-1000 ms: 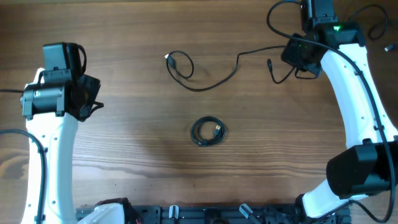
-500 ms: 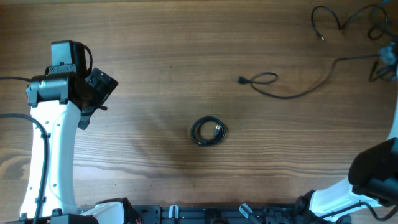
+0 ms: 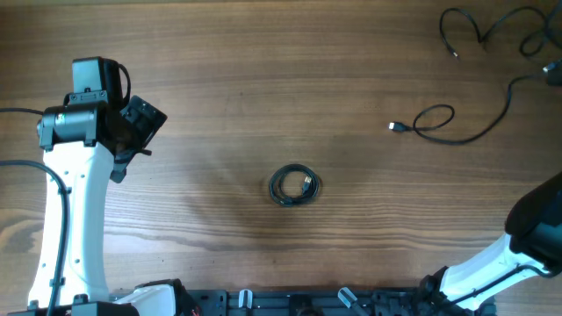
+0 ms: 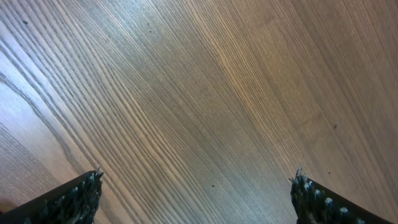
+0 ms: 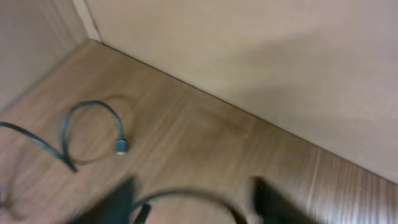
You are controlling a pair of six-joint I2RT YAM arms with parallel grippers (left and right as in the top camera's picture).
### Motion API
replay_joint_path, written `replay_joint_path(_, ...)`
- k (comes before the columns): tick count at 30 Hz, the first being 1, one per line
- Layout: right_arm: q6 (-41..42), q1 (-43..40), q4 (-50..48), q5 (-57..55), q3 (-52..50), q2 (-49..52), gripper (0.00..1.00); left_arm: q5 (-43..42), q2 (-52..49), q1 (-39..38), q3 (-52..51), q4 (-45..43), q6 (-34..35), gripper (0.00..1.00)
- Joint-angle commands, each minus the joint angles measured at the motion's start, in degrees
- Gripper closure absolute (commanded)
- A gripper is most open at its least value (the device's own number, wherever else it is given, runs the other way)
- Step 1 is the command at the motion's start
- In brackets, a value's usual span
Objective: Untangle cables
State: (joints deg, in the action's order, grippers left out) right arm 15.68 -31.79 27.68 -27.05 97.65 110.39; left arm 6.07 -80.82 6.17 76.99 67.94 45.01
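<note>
A small coiled bundle of cables [image 3: 295, 186] lies at the middle of the table. One loose cable [image 3: 457, 132] runs from a plug at centre right, through a loop, toward the right edge. Another loose strand [image 3: 479, 31] curls at the far right corner. My left gripper [image 4: 198, 182] stands open over bare wood, well left of the bundle [image 3: 143, 123]. In the blurred right wrist view my right gripper [image 5: 193, 184] has its fingers apart, with an arc of cable [image 5: 186, 194] lying between them. A looped cable with a plug [image 5: 93, 121] lies beyond it.
The right arm's base [image 3: 527, 237] shows at the lower right, its gripper nearly off the right edge. A pale wall [image 5: 249, 62] rises behind the table's far edge in the right wrist view. The left arm [image 3: 75, 193] stands along the left side.
The right arm swept to the right edge, dragging the loose cable from the top middle to the right, and its fingers came apart. The left gripper opened and turned; the coiled bundle stayed put.
</note>
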Motion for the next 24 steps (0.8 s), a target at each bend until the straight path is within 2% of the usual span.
replay_joint_path(1, -2.19, -0.81, 1.64, 0.07, 0.17, 0.66, 0.0, -0.07, -0.22, 0.33, 0.07, 0.0, -1.11, 0.0)
replay_joint_path(7, 1.07, -0.81, 10.19, 1.49, 0.17, 0.63, 0.0, -0.07, -0.22, 0.33, 0.07, 0.02, -1.11, 0.0)
replay_joint_path(8, 0.81, -0.81, 12.13, 8.41, 0.17, 0.63, 0.0, -0.07, -0.22, 0.33, 0.07, 0.02, -1.11, 0.0)
replay_joint_path(9, 0.79, -0.79, 13.88, 23.67, 0.17, 0.63, 0.0, -0.07, -0.22, 0.33, 0.07, 0.02, -1.11, 0.0)
replay_joint_path(12, 0.85, -0.31, 17.73, 52.96, 0.17, 0.63, 0.0, -0.07, -0.22, 0.33, 0.07, 0.0, -1.11, 0.0)
replay_joint_path(13, 0.87, 0.24, 21.73, 59.63, 0.15, 0.63, 0.0, -0.07, -0.22, 0.33, 0.07, 0.0, -1.11, 0.0)
replay_joint_path(15, 0.92, 2.38, 31.52, 59.34, 0.15, 0.66, 0.0, -0.07, -0.22, 0.33, 0.07, 0.0, -1.11, 0.0)
replay_joint_path(16, 1.03, 4.26, 37.38, 54.16, 0.13, 0.66, 0.0, -0.07, -0.22, 0.33, 0.07, 0.0, -1.11, 0.0)
replay_joint_path(18, 1.05, 7.5, 41.48, 49.72, -0.7, 0.66, 0.0, -0.07, -0.22, 0.33, 0.07, 0.0, -1.11, 0.0)
replay_joint_path(21, 3.19, 12.68, 38.91, 48.68, -3.93, 0.68, 0.0, -0.07, -0.22, 0.33, 0.07, 0.0, -1.11, 0.0)
replay_joint_path(24, 13.0, 16.39, 36.79, 40.94, -7.91, 0.68, 0.0, -0.07, -0.22, 0.33, 0.07, 0.0, -1.11, 0.0)
